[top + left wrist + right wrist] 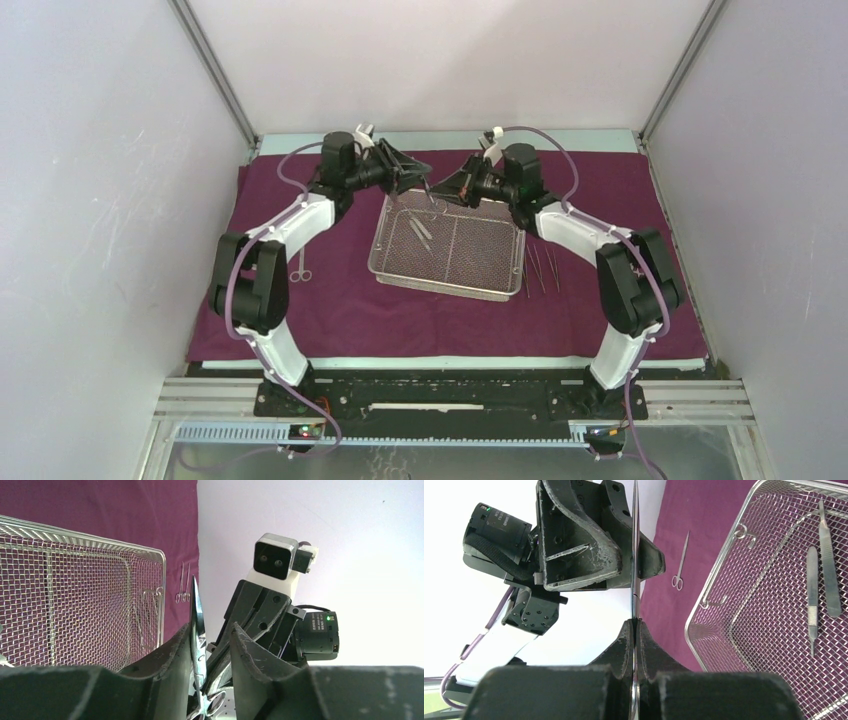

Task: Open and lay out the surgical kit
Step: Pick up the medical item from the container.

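The right gripper point(634, 629) is clenched on the scissors point(634, 575) above the mesh tray point(447, 291); the left gripper point(211, 632) stands parted, the blade between its fingers, against one pad.

Table point(450, 141) under maroon cloth point(400, 320)

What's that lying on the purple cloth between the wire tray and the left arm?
One small ring-handled steel instrument, scissors or forceps, lying apart from the tray; the top view shows it best.
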`<state>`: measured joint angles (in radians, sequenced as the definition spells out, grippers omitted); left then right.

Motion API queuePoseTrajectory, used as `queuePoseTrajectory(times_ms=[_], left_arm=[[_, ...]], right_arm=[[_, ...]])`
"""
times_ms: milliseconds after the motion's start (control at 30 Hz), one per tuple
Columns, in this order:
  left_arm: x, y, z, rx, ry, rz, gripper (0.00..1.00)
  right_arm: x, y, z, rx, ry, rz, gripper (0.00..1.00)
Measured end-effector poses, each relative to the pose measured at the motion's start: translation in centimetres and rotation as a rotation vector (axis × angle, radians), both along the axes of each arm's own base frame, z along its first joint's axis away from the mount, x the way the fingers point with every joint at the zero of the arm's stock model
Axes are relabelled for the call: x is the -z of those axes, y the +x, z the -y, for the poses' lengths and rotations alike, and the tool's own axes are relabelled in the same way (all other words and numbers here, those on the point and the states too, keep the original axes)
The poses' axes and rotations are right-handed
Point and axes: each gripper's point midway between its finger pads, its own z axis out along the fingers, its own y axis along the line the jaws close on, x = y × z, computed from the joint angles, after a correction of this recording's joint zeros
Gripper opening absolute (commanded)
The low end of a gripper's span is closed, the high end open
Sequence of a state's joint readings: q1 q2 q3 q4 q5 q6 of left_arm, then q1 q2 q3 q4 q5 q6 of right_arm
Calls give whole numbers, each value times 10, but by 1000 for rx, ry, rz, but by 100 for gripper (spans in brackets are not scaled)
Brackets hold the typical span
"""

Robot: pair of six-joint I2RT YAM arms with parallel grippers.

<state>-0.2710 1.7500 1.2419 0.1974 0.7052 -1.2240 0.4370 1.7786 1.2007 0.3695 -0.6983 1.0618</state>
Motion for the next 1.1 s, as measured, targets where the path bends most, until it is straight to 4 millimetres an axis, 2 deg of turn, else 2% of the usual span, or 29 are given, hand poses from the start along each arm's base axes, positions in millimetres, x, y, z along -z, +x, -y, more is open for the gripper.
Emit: queuePoseTrajectory(times_ms=[267, 500, 833, 967, 1100], left_arm=[[7, -2, -3, -10, 2, -30, 27], [34, -11, -12, -16, 119, -109, 28], [46, -23, -14, 14, 249, -143, 26], [49, -28, -16, 24, 280, -157, 21], [48, -29, -17, 27, 304, -160, 11]], right_arm=[[2, -4, -8, -4, -7, 11, 0], [16, -6, -9, 11, -61, 0, 0], [33, -9, -17, 23, -175, 44, 0], [30, -8, -22, 26, -225, 89, 0], [30, -10, -26, 22, -269, 118, 0]])
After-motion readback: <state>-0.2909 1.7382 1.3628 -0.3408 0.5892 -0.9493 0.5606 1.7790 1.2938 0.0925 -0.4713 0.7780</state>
